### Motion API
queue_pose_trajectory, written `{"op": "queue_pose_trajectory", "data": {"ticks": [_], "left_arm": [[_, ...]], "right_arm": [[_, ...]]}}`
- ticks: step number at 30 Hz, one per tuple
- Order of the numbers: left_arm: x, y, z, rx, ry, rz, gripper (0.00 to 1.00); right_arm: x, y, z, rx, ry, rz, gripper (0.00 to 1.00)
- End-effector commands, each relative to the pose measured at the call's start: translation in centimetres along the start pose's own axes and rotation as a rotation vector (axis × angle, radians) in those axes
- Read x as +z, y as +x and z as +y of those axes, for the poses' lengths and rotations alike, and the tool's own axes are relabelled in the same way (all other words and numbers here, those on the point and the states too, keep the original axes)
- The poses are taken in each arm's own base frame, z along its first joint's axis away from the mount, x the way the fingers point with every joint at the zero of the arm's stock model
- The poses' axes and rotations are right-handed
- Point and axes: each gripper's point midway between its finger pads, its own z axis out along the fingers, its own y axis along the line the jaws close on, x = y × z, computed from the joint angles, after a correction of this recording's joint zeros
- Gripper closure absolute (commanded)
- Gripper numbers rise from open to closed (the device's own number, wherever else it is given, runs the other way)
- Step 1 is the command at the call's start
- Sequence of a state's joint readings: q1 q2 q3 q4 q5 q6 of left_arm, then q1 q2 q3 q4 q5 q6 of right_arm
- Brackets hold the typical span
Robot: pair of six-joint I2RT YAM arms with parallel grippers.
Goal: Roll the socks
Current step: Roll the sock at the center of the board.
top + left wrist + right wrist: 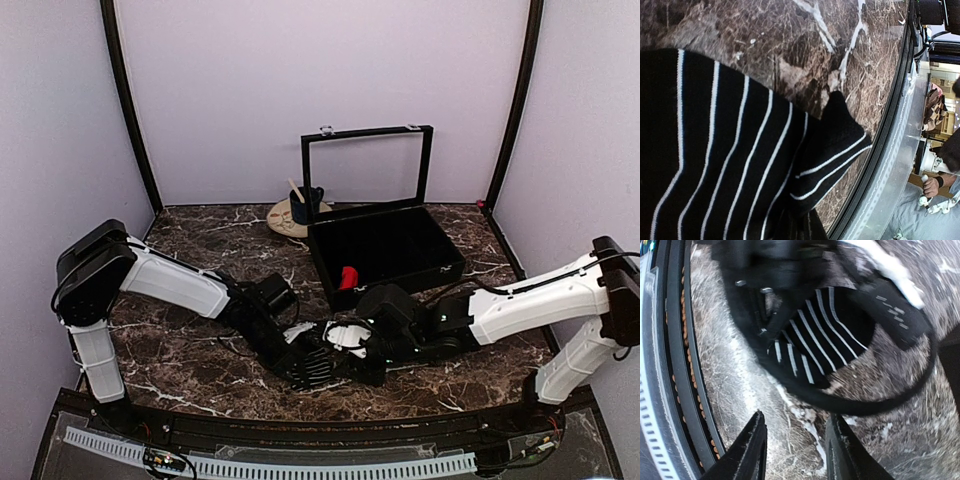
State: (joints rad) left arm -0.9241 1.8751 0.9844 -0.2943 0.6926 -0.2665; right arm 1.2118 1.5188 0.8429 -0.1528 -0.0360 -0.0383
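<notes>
Top view: L arm and R arm are met at table centre, near edge, approx 6 o'clock of the black box (pixel 385 250).

Striped sock (pixel 318 370) (black w/ thin white stripes) is lying on the marble table (pixel 200 340), bunched betw. the two grippers. In the L wrist view the striped sock (pixel 715 150) fills the frame from 6 to 10 o'clock, one folded corner pointing to 3 o'clock, flat on marble.

L gripper (pixel 295 355): seen low at the sock's 9 o'clock side. Its fingertips are shown at the bottom edge of its own cam. In the R wrist view it is a dark blur at 12 o'clock over the sock. Nearly shut, most likely pinching the sock.

R gripper (pixel 796 419): fingers spread apart, bare marble seen betw. them, nothing pinched. Sock (pixel 815 335) lies just beyond the tips at 12 o'clock, not touched. A white and black part of the L gripper is seen at 1 o'clock.

Box lid (pixel 365 165) is stood upright at the box's 12 o'clock edge. Small red item (pixel 347 277) is inside the box at its 7 o'clock corner; poss. a sock, too small to confirm.

Dark blue mug (pixel 307 205) is set on a beige round mat (pixel 283 222) at 10 o'clock of the box.
</notes>
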Motion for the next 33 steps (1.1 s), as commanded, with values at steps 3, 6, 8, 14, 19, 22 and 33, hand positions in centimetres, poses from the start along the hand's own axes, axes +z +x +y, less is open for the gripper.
{"op": "queue_pose_trajectory", "data": {"ticks": [3, 6, 8, 14, 19, 22, 33], "left_arm": [[1.3, 6.9, 5.1, -0.163, -0.154, 0.191, 1.0], [1.4, 7.1, 5.1, -0.16, -0.144, 0.196, 1.0], [1.4, 7.2, 5.0, -0.158, -0.136, 0.203, 1.0], [1.5, 7.5, 5.1, -0.145, -0.127, 0.224, 1.0], [1.5, 7.7, 5.3, -0.139, -0.125, 0.231, 1.0], [1.5, 7.8, 5.4, -0.139, -0.124, 0.232, 1.0], [1.3, 7.5, 5.5, -0.128, -0.113, 0.235, 1.0]], "right_arm": [[1.5, 0.5, 1.7, -0.198, 0.044, 0.078, 0.58], [2.4, 0.8, 2.4, -0.244, 0.046, 0.096, 0.57], [2.8, 0.6, 2.6, -0.27, 0.052, 0.099, 0.56], [3.9, -0.3, 2.4, -0.353, 0.078, 0.115, 0.55], [4.6, -0.6, 2.4, -0.4, 0.081, 0.13, 0.55], [5.1, -0.3, 2.5, -0.415, 0.075, 0.145, 0.55], [6.2, 0.4, 2.8, -0.432, 0.051, 0.169, 0.59]]}}
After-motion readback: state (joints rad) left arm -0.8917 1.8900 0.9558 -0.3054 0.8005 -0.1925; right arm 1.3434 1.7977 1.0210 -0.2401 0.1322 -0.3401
